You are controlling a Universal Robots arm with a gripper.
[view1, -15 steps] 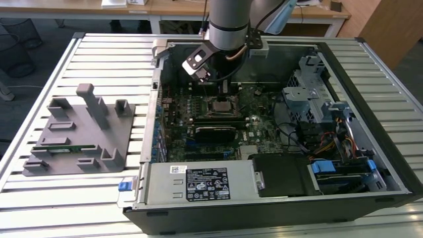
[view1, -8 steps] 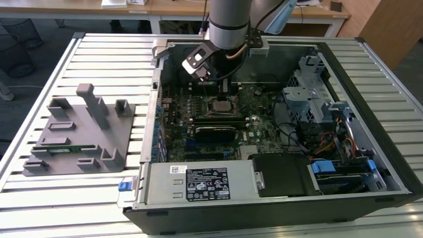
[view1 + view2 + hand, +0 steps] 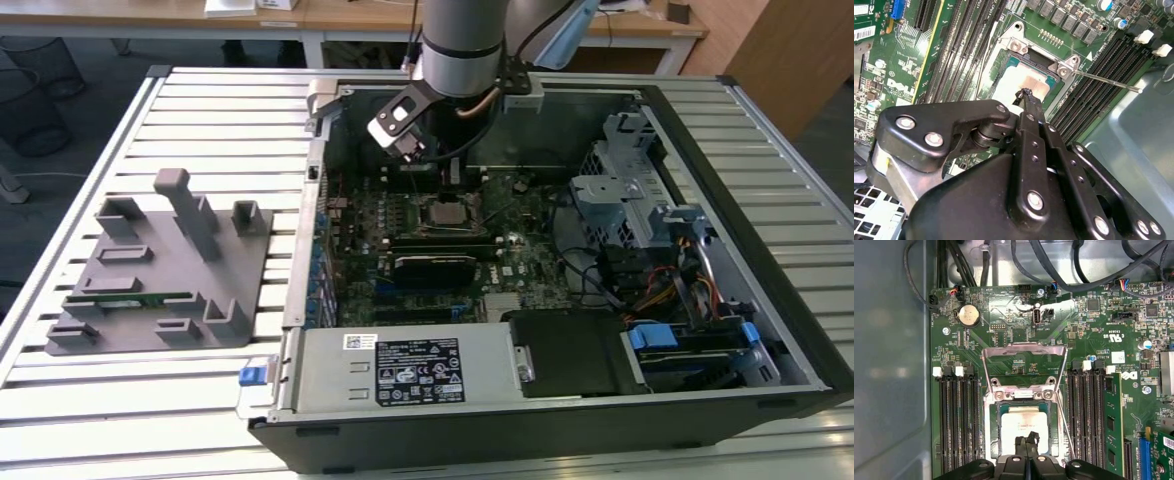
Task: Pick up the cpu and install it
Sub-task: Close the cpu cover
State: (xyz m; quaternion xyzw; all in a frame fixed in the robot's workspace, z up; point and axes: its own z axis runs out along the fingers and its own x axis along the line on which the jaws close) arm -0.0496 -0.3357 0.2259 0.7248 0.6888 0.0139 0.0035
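Your gripper (image 3: pixel 1027 441), fingers pinched together on nothing, sets its tips straight down on or just above the cpu (image 3: pixel 1021 421), which lies flat in the socket (image 3: pixel 1024 391) beneath the opened clamp frame (image 3: pixel 1024 347).

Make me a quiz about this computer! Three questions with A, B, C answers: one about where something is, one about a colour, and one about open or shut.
1. Where is the cpu?
A. on the grey tray
B. in the socket on the board
C. on the table

2. What colour is the board?
A. green
B. red
C. white

3. The socket's metal lid is:
A. clamped down over the cpu
B. flipped open
C. lying outside the case

Answers:
1 B: in both wrist views the cpu lies in the socket, with the gripper right over it.
2 A: the board is green all over.
3 B: the lid is swung back, off the cpu.
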